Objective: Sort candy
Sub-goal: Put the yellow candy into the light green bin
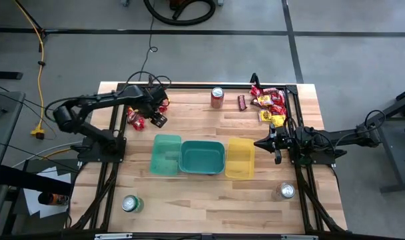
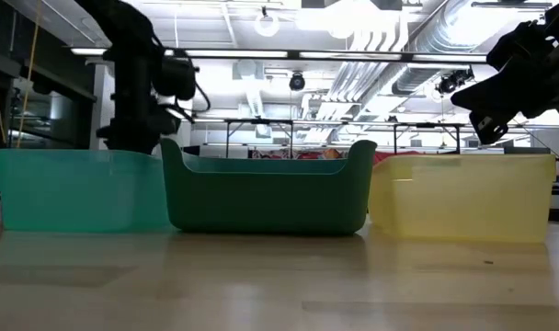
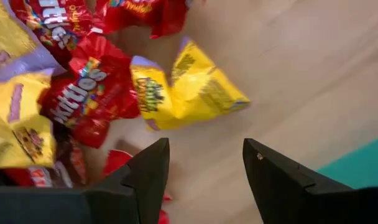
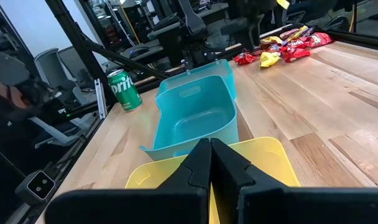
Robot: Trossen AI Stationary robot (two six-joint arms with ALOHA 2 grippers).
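Note:
A pile of candy (image 1: 137,119) lies at the table's far left: red packets (image 3: 89,93), yellow packets (image 3: 189,87) and a dark bar (image 3: 68,163) resting flat on the wood. My left gripper (image 3: 207,146) hangs over the pile's near right edge (image 1: 157,120), pointing down, open, with bare wood between its fingers. A second candy pile (image 1: 269,107) lies at the far right. My right gripper (image 1: 272,143) waits shut at the right, level, just beside the yellow bin (image 1: 240,158), its shut fingers (image 4: 209,149) pointing over that bin.
Three bins stand in a row mid-table: light green (image 1: 167,155), teal (image 1: 202,158), yellow. A red can (image 1: 217,97) stands at the far edge, a green can (image 1: 131,203) near left, a silver can (image 1: 284,191) near right. A lone dark bar (image 1: 242,102) lies beside the red can.

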